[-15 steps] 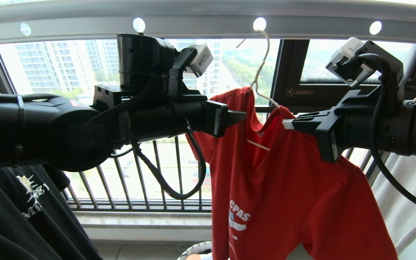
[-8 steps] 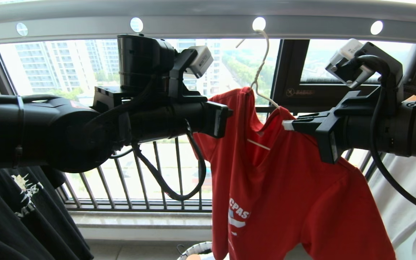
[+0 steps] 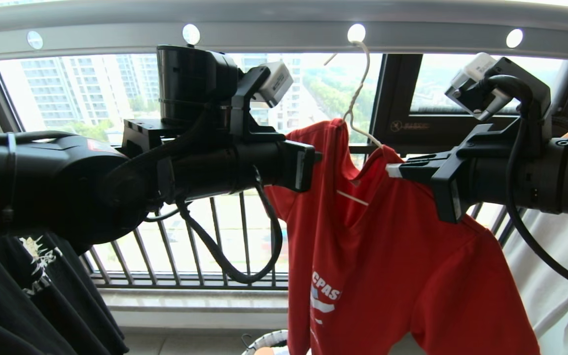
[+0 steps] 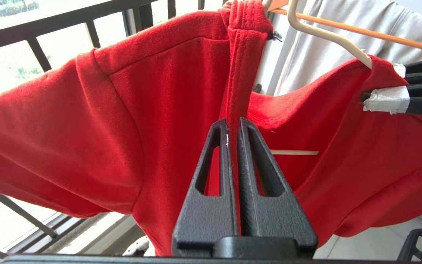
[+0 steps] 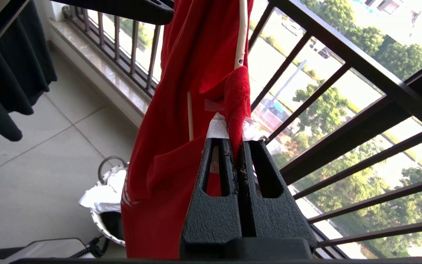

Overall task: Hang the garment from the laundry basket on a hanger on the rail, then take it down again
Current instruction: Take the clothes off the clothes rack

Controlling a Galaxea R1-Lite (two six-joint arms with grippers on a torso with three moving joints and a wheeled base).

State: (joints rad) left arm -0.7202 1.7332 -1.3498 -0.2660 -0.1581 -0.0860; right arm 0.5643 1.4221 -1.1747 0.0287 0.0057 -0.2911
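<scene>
**Two grippers pinch the red shirt on its hanger**

Two black arms reach in from either side under the rail [image 3: 274, 29], a wide grey bar with a row of round holes that spans the top of the head view. Behind it stands the black barred balcony railing [image 3: 200, 236].

Between the arms hangs the garment [image 3: 392, 276], a red T-shirt with white lettering low on its front. It is draped over the hanger [image 3: 358, 93], a thin cream-white wire one whose long hook sits in one of the rail's holes.

To the left hangs a black T-shirt [image 3: 27, 296] with a white print, and at the right edge a white garment [image 3: 560, 276].

The left gripper [image 4: 233, 126] is clenched on a fold of the garment's neck band, its two fingers nearly touching with the red fabric squeezed between them. The right gripper [image 5: 236, 141] is likewise clamped on the garment at the opposite shoulder, just beside the hanger's wire arm, with white tape wrapped at its fingertips.

Down on the tiled floor stands the laundry basket [image 5: 103, 220], round and white with a dark loop handle, white cloth showing inside it.
</scene>
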